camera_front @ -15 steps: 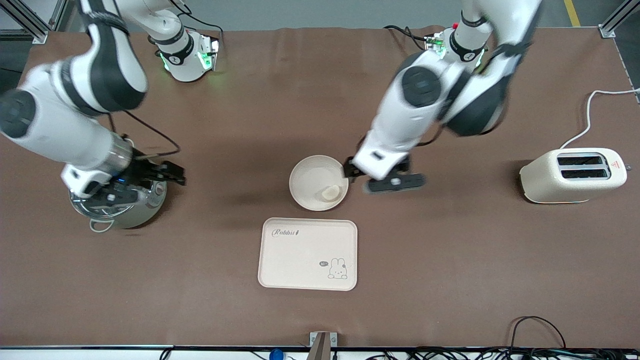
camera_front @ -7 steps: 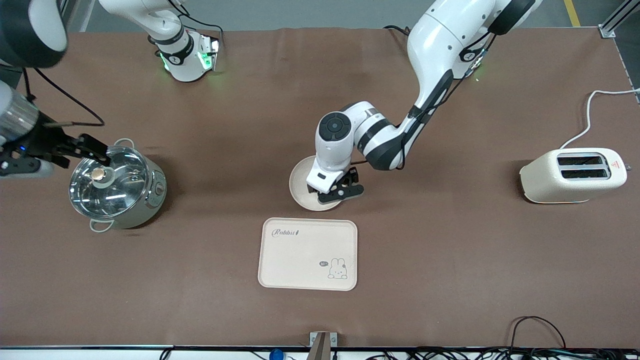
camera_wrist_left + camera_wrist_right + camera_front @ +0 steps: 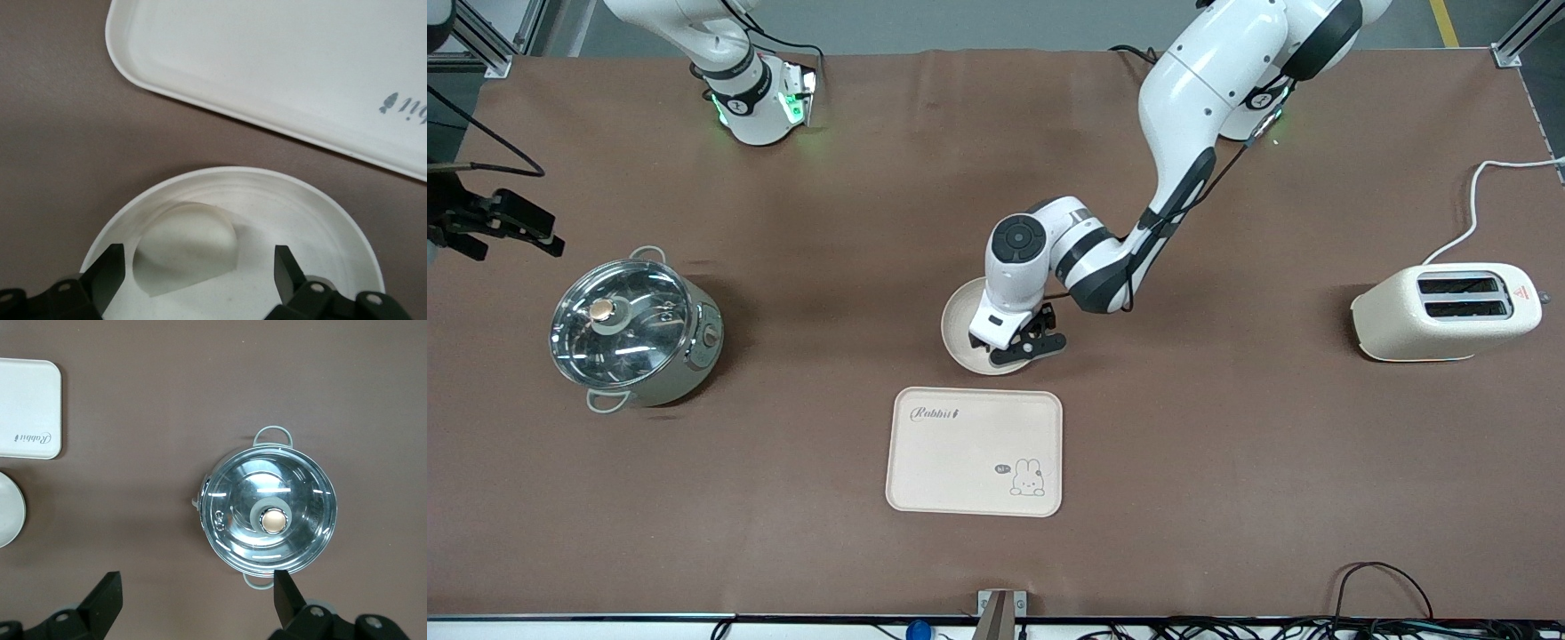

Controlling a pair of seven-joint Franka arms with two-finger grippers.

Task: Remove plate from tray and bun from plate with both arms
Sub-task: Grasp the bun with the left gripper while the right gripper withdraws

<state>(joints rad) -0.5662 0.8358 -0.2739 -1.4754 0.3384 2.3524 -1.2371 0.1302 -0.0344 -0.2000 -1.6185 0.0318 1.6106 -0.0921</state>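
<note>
The round cream plate (image 3: 959, 327) lies on the table, just farther from the front camera than the tray. In the left wrist view the plate (image 3: 333, 227) holds the whitish bun (image 3: 190, 243). The left gripper (image 3: 1024, 343) is low over the plate and hides the bun in the front view. It is open (image 3: 198, 261), with one finger on each side of the bun and a gap to each. The right gripper (image 3: 505, 224) is open and empty (image 3: 197, 590), high up over the right arm's end of the table, beside the pot.
A cream tray with a rabbit drawing (image 3: 974, 449) lies nearer the front camera than the plate. A steel pot with a glass lid (image 3: 633, 331) stands at the right arm's end. A cream toaster (image 3: 1445, 311) with a white cord stands at the left arm's end.
The left gripper came in over the plate and settled low around the bun. The right arm rose off the pot and drew back toward the table's edge.
</note>
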